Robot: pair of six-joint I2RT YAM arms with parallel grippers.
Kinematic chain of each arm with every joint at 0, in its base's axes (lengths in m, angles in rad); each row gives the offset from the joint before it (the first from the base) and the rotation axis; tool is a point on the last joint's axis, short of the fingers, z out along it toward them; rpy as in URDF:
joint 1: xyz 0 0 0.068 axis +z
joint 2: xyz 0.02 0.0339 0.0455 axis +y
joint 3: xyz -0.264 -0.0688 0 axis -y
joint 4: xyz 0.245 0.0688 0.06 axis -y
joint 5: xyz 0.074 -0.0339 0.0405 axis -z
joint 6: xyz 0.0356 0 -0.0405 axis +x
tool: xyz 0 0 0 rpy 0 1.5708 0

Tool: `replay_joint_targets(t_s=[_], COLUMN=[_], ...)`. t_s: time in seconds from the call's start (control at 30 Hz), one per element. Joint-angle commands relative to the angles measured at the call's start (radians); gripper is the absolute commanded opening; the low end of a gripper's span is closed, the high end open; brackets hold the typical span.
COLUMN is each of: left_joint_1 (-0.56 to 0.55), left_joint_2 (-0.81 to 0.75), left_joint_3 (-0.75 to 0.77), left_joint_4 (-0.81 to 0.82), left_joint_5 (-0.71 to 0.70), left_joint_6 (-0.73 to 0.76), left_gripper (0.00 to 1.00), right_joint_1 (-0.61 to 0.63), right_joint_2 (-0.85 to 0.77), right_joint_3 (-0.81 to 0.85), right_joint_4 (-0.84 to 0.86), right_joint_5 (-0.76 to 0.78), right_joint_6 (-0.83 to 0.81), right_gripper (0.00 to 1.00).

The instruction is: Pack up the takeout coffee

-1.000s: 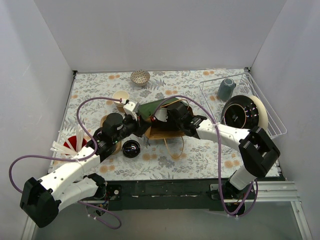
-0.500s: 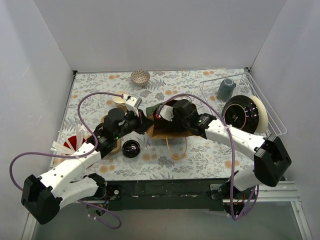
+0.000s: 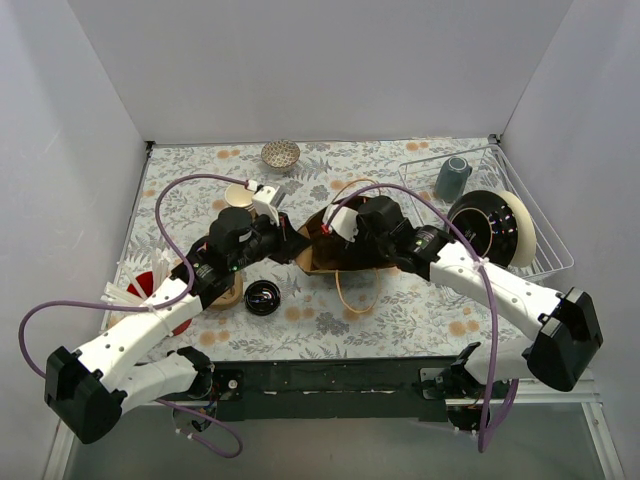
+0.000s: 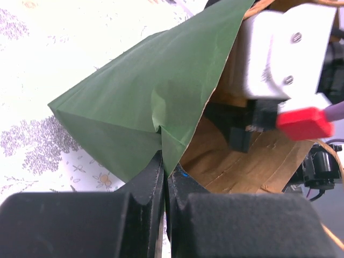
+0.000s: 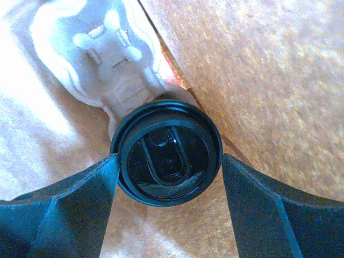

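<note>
The coffee sits between the right gripper's fingers, seen lid-on from the right wrist camera, with brown paper on every side: it is inside the bag. The fingers flank the black lid closely, but whether they press on the cup below is hidden, so I cannot tell if the grip is closed or just let go.

A second ago the right gripper was already inside the bag, further left; half a second ago it was moving back to the right; now, in the top view, it is buried in the opening and the right arm is stretched well out across the cloth. The cup was already inside the bag a second ago, which is most of the job.

The left gripper has kept its place, fingers pinched together on the bag's green edge, holding the mouth open and the bag from sliding as the right arm moves. The left wrist camera shows the right gripper's white body and a red tag inside the brown interior.

What seems left is to set the cup down upright on the bag's bottom, open the fingers and back out without dragging it. The spare lid lies on the table near the left arm, and the mug stands in the rack.
</note>
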Motion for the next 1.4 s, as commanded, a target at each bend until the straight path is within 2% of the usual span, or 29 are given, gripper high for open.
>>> replay_joint_targets(t_s=[0.0, 0.13, 0.17, 0.2, 0.5, 0.8, 0.93, 1.1, 1.37], left_joint_1=[-0.005, -0.005, -0.005, -0.005, -0.005, -0.005, -0.005, -0.005, -0.01], left_joint_2=[-0.022, -0.027, -0.027, -0.025, -0.01, 0.002, 0.002, 0.02, 0.056], left_joint_3=[0.05, 0.061, 0.064, 0.074, 0.117, 0.13, 0.128, 0.128, 0.14], left_joint_4=[-0.066, -0.109, -0.116, -0.123, -0.177, -0.211, -0.195, -0.139, -0.056], left_joint_5=[0.013, 0.008, 0.002, -0.005, -0.004, -0.013, -0.071, -0.137, -0.16], left_joint_6=[0.02, 0.062, 0.072, 0.083, 0.157, 0.246, 0.301, 0.315, 0.283], left_gripper=[0.0, 0.0, 0.0, 0.0, 0.0, 0.0, 0.0, 0.0, 0.0], right_joint_1=[-0.007, -0.007, -0.005, -0.007, -0.005, -0.005, -0.005, -0.005, 0.001], right_joint_2=[-0.052, -0.059, -0.07, -0.075, -0.135, -0.132, -0.116, -0.098, -0.03], right_joint_3=[0.03, 0.038, 0.035, 0.034, 0.029, -0.002, -0.037, -0.066, -0.029], right_joint_4=[-0.004, -0.025, -0.025, -0.027, -0.042, -0.018, -0.002, 0.013, 0.015], right_joint_5=[-0.005, -0.032, -0.04, -0.044, -0.072, -0.054, -0.029, -0.029, -0.035], right_joint_6=[0.052, 0.088, 0.095, 0.101, 0.151, 0.153, 0.168, 0.204, 0.276], right_gripper=[0.84, 0.85, 0.91, 0.94, 0.94, 0.81, 0.62, 0.54, 0.4])
